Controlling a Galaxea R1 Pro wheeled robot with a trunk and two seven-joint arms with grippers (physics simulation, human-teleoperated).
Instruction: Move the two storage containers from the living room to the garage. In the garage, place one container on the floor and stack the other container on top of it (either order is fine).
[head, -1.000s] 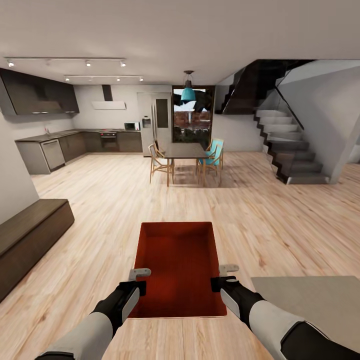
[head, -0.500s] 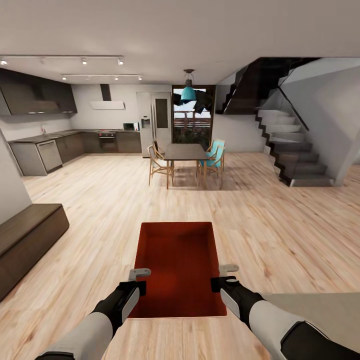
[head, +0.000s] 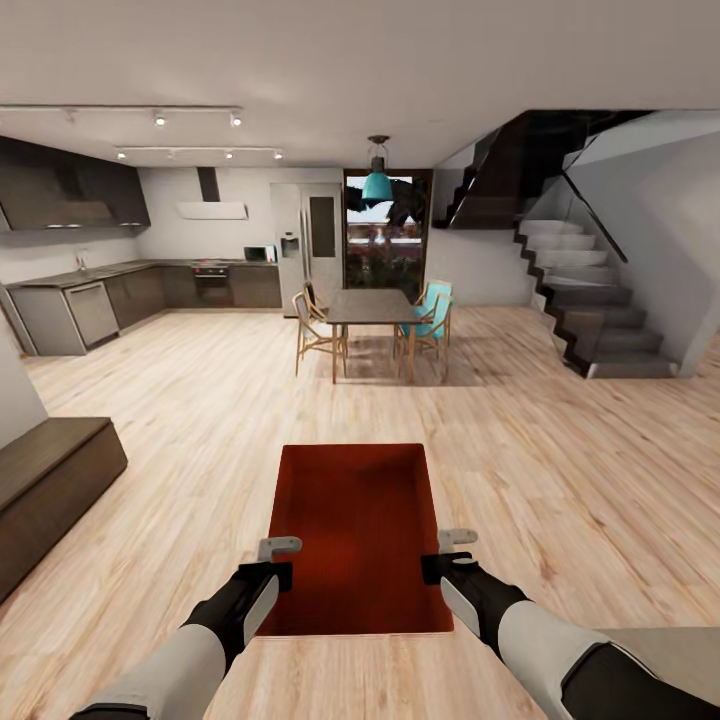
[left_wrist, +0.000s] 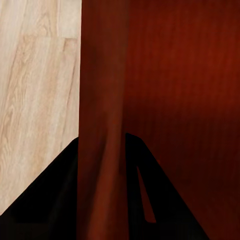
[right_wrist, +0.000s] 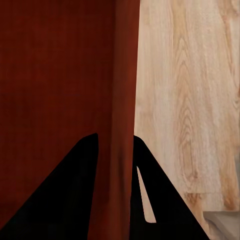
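A red-orange open-top storage container (head: 355, 530) hangs low in front of me over light wood-plank flooring, held between both arms. My left gripper (head: 272, 565) is shut on its left wall and my right gripper (head: 440, 560) on its right wall. In the left wrist view the wall (left_wrist: 102, 100) runs between the dark fingers (left_wrist: 50, 200) of the left gripper (left_wrist: 102, 165). The right wrist view has the other wall (right_wrist: 125, 75) pinched the same way in the right gripper (right_wrist: 116, 165). The garage is out of view.
A dark low bench (head: 50, 480) stands at the left. Ahead are a dining table (head: 370, 305) with chairs, kitchen counters (head: 100, 290) at the far left and a staircase (head: 590, 310) at the right. A grey rug corner (head: 680, 645) lies at the lower right.
The whole picture has shifted: the bench slid left and the rug corner slid down and right, so the camera moved. The container and both grippers kept their place in the view.
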